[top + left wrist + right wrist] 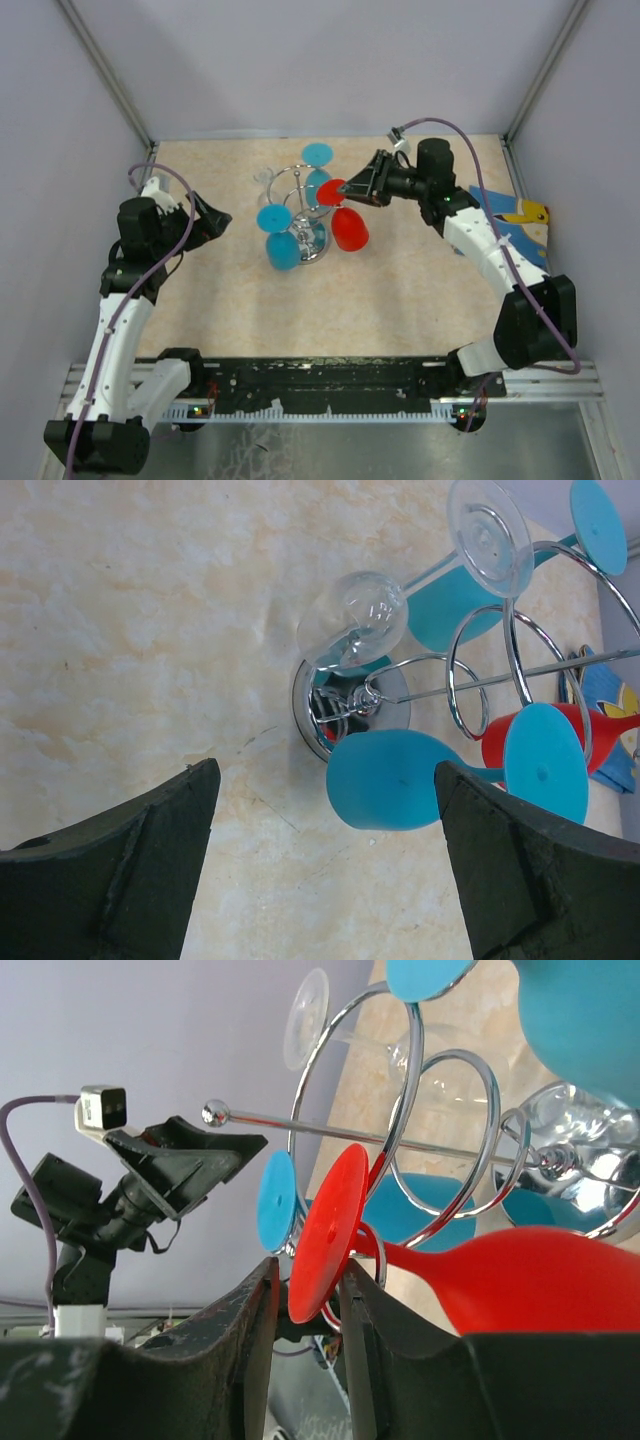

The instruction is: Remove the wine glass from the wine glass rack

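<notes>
The rack [392, 712] stands mid-table [420, 290], its glasses hung bowl-down by their feet in the hooks, so I reckon each one has to slide out sideways. The red glass [349, 229] hangs on the right side. The right gripper [308, 1280] is on it, still closing around the rim of its foot [330, 1230]. The left gripper [218, 222] hovers spread wide, left of the rack.

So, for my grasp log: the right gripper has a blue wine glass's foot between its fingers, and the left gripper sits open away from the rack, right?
Not blue: the foot between the fingers of the right gripper belongs to the red wine glass, as the right wrist view shows. The left gripper does sit open away from the rack.
</notes>
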Robot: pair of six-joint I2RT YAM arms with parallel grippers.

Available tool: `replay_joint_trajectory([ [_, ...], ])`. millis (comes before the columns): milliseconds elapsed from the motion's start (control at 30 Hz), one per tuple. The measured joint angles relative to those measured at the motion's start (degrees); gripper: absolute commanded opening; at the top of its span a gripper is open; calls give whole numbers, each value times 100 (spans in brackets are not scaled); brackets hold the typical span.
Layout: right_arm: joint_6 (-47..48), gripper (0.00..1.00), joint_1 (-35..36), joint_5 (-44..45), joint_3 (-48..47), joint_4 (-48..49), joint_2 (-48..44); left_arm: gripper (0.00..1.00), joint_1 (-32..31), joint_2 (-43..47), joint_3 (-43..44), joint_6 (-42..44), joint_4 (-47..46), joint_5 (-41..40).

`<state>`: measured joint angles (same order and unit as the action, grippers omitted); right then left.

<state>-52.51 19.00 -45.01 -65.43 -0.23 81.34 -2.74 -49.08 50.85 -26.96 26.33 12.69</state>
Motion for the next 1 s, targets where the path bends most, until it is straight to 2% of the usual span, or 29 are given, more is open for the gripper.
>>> replay_joint_trajectory([
  [333,295,20,2,120,-411,-721,170,94,0,66,-33,7,-55,0],
  [467,391,0,0,125,-496,-890,208,94,0,81,-33,15,-55,0],
  [1000,385,0,0,-28,-516,-929,197,94,0,98,-31,26,-42,0],
])
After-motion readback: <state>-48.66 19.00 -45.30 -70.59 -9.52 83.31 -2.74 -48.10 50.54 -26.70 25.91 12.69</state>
